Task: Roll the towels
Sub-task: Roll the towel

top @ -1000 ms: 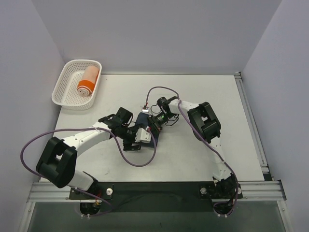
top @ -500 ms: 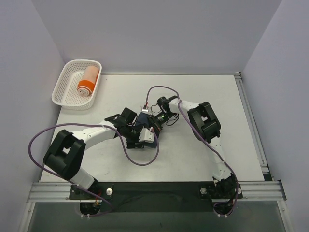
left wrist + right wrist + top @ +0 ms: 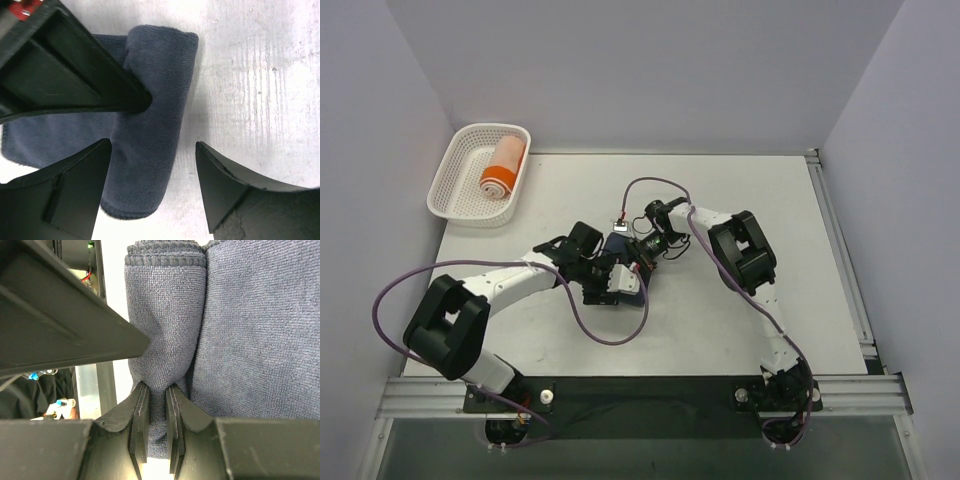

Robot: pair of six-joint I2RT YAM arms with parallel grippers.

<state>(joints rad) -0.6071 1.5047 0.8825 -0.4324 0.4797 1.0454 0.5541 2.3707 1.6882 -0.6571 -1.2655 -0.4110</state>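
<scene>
Jaws of the left gripper [image 3: 152,150] stood wide astride the rolled navy towel [image 3: 160,75] near the middle of the table [image 3: 720,320], the right gripper [image 3: 155,390] pinched a fold of it, and the rolled orange towel [image 3: 503,166] lay in the basket [image 3: 458,190] at the far left corner.

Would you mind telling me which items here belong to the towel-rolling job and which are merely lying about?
Belonging: navy towel, pinched by the right gripper, straddled by the open left gripper; orange towel, rolled.
Lying about: white basket, holding the orange towel.
</scene>
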